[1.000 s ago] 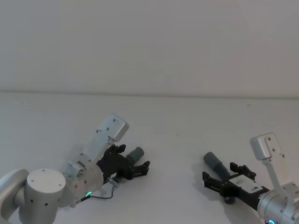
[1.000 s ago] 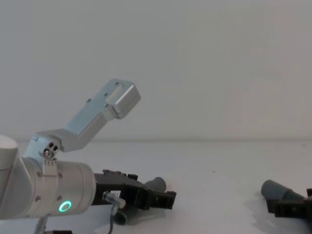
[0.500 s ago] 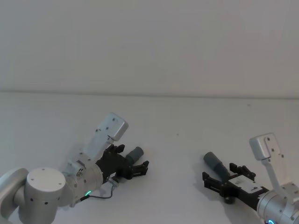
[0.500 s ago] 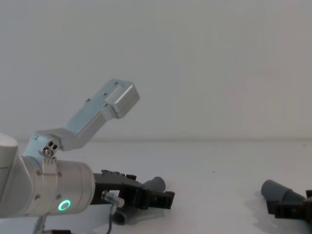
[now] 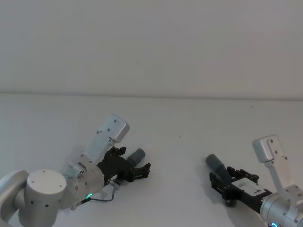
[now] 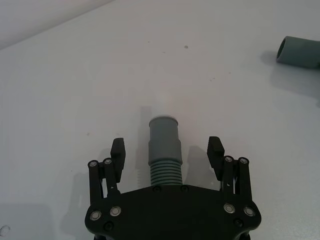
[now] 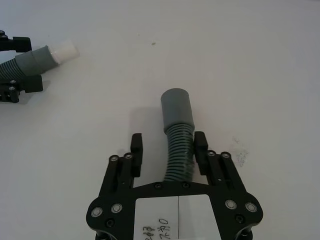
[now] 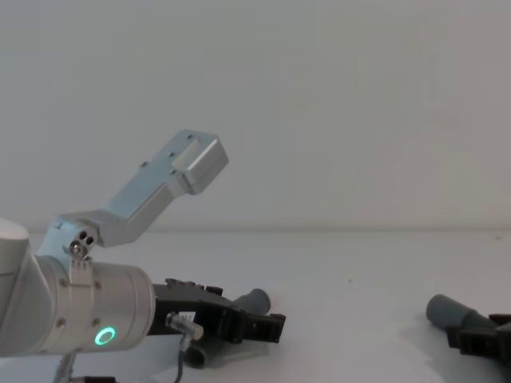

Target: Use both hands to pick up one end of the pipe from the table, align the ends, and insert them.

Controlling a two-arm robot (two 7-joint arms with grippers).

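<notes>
Head view: the right hand [image 5: 233, 177] has drawn its fingers in from the wide spread of half a second ago. They now sit closer about the right pipe piece [image 5: 216, 163], whose collar juts out past the fingertips on the bench [image 5: 180, 123]. The left hand [image 5: 136, 161] is unchanged, spread around the left pipe piece [image 5: 138, 155].

Chest view: both pieces lie on the bench, each poking out ahead of its hand.

Left wrist view: the fingers [image 6: 118, 152] stand wide apart, with a clear gap on either side of the piece, and grip nothing.

Right wrist view: the fingers [image 7: 200, 145] are about half closed. One is just beside the ribbed section and the other is a gap away, so the piece is not clamped.
</notes>
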